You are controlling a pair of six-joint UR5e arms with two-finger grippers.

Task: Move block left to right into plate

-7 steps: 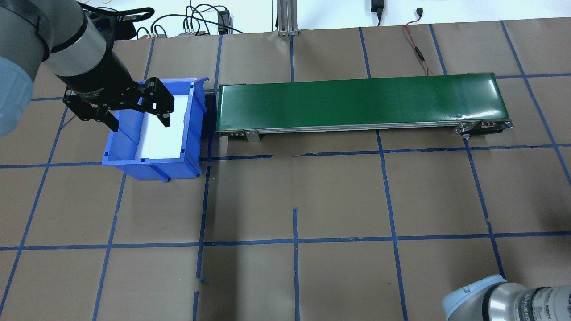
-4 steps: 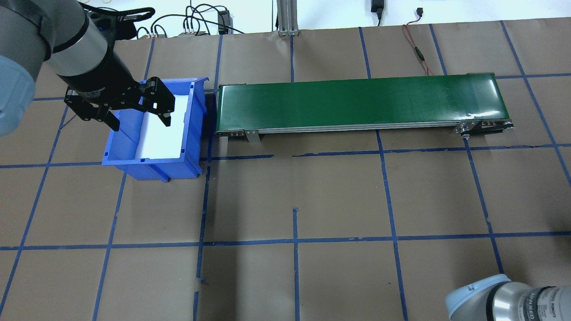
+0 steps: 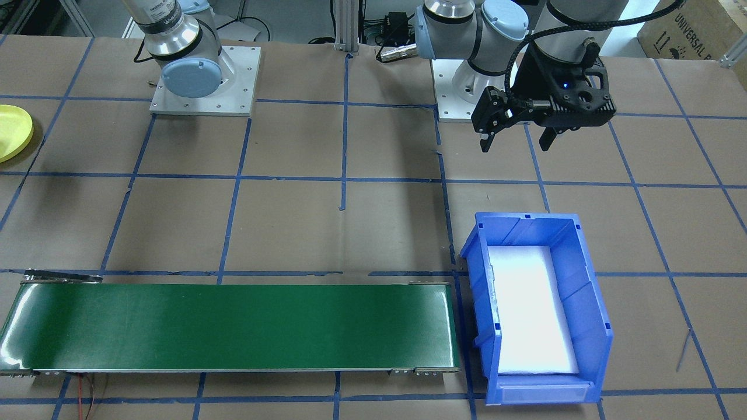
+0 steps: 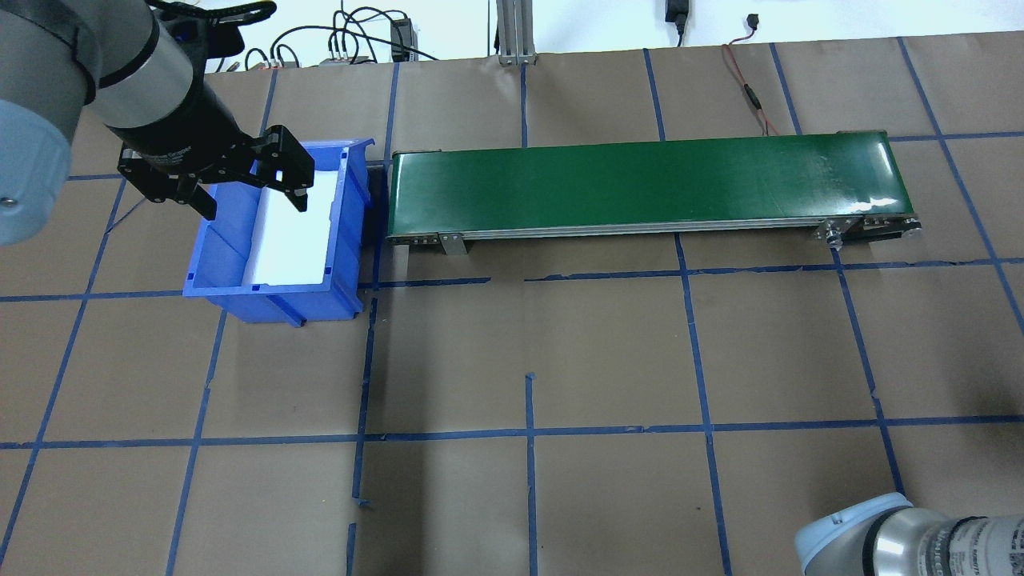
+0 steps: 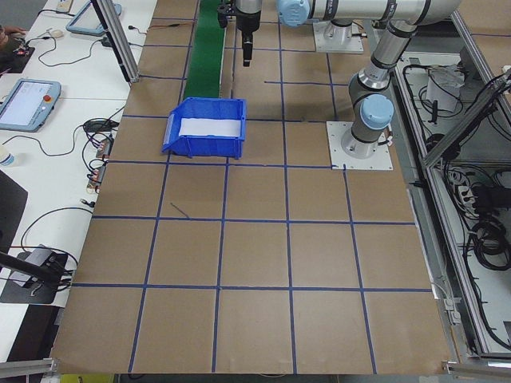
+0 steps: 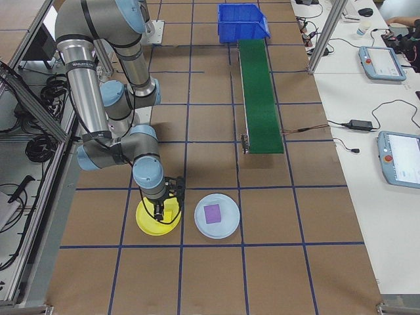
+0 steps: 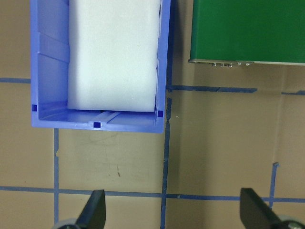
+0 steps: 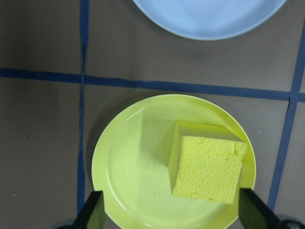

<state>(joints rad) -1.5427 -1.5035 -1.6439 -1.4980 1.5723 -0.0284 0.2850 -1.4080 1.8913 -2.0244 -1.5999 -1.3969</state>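
A yellow foam block [image 8: 207, 167] lies in the round yellow plate [image 8: 133, 167], toward its right side. My right gripper [image 8: 171, 212] hangs open above the plate, its fingertips [image 8: 95, 210] apart on either side and clear of the block. The exterior right view shows this gripper [image 6: 159, 211] just over the plate [image 6: 146, 224]. A slice of the plate [image 3: 11, 131] also shows in the front-facing view. My left gripper [image 4: 248, 196] is open and holds nothing, hovering near the robot-side end of the blue bin [image 4: 272, 302], as the front-facing view [image 3: 515, 140] confirms.
The blue bin [image 3: 537, 394] holds only a white foam pad [image 7: 112, 52]. A green conveyor belt [image 4: 640, 180] runs from beside the bin toward the right. A pale blue plate [image 6: 226, 226] with a purple block [image 6: 212, 213] sits beside the yellow plate.
My left gripper has shifted slightly up the overhead view, staying open. The right arm has barely moved.
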